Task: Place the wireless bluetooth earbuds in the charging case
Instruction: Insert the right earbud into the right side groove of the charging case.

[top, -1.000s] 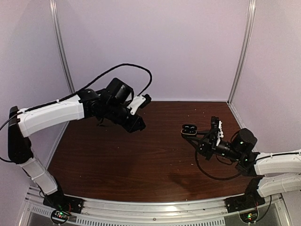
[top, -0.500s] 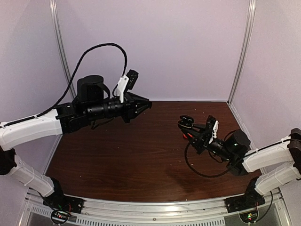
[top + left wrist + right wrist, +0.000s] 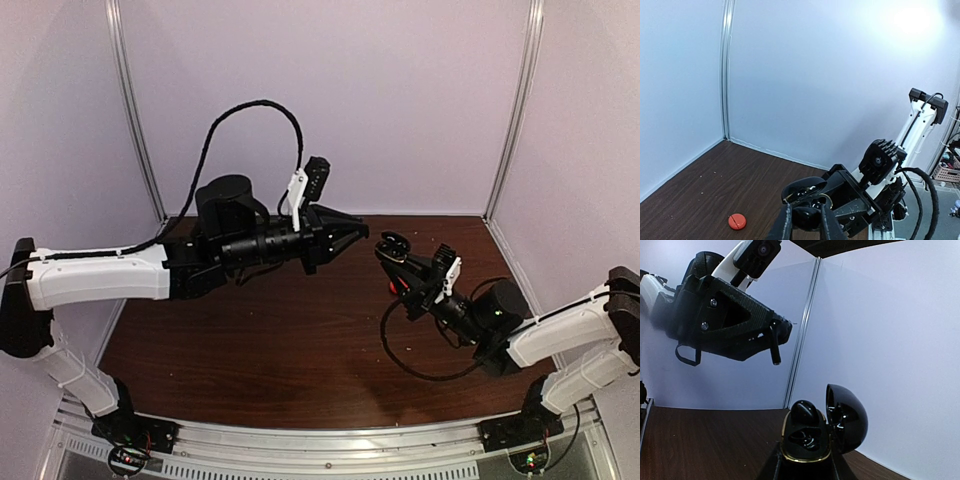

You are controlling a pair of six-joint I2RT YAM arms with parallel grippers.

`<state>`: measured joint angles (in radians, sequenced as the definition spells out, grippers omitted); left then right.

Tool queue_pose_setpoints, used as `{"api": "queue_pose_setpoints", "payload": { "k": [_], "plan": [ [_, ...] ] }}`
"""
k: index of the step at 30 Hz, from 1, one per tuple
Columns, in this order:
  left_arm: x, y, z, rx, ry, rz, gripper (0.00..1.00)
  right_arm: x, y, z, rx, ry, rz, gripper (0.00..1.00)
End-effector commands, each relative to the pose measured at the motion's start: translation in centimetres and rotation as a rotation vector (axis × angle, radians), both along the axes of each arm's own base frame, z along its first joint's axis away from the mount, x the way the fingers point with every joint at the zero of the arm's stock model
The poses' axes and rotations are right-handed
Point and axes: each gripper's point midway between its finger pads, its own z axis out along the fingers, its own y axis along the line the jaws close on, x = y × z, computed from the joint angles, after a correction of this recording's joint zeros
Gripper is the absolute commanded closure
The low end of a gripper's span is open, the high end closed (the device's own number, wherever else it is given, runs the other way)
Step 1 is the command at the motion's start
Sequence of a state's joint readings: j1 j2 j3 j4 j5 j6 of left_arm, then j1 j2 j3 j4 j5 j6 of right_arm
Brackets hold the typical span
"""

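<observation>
My right gripper (image 3: pixel 403 268) is shut on the black charging case (image 3: pixel 392 246) and holds it above the table with its lid (image 3: pixel 847 422) open. One black earbud (image 3: pixel 804 412) sits in the case's upper slot; the slot below it (image 3: pixel 805 437) shows no earbud. My left gripper (image 3: pixel 357 233) reaches in from the left, just short of the case. In the left wrist view its fingers (image 3: pixel 785 222) are shut on a glossy black earbud (image 3: pixel 807 219), right in front of the open case (image 3: pixel 812 189). In the right wrist view the left gripper (image 3: pixel 774 347) hangs up and to the left of the case.
A small round red case (image 3: pixel 737 221) lies shut on the dark wooden table (image 3: pixel 260 340), below the right gripper (image 3: pixel 392 288). White booth walls enclose the back and sides. The right arm's black cable (image 3: pixel 410 365) loops over the tabletop.
The left arm has swung right and stretched out toward the case. The right gripper has raised the case a little higher and carried it slightly left toward the left gripper.
</observation>
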<state>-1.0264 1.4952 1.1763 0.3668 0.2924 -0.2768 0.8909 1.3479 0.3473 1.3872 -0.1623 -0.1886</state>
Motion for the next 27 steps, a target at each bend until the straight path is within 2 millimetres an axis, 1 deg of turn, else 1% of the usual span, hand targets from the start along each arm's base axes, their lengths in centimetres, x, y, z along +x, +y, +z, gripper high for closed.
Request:
{"api": "queue_pose_setpoints", "payload": {
  "k": [1,7,11,17,22,27],
  "plan": [
    [-1.3,-0.9,2.9,-0.103,-0.043,-0.056,0.89,-0.4,-0.1,1.7,0.036,-0.068,-0.038,1.00],
    [-2.7,-1.7,2.4,-0.107,-0.052,-0.114,0.90,-1.3,0.1,1.5,0.022,-0.139,-0.050,1.00],
    [-3.4,-1.9,2.2,-0.118,-0.059,-0.144,0.90,-1.4,0.0,1.9,0.033,-0.180,-0.081,1.00],
    [-3.7,-2.3,1.7,-0.112,-0.055,-0.165,0.90,-1.2,0.4,2.1,0.033,-0.196,-0.121,1.00],
    [-3.6,-2.7,0.7,-0.099,-0.047,-0.170,0.91,-1.4,0.8,2.2,0.035,-0.196,-0.130,1.00],
    [-3.3,-3.2,0.1,-0.093,-0.034,-0.170,0.91,-0.9,0.5,2.4,0.055,-0.176,-0.167,1.00]
  ]
}}
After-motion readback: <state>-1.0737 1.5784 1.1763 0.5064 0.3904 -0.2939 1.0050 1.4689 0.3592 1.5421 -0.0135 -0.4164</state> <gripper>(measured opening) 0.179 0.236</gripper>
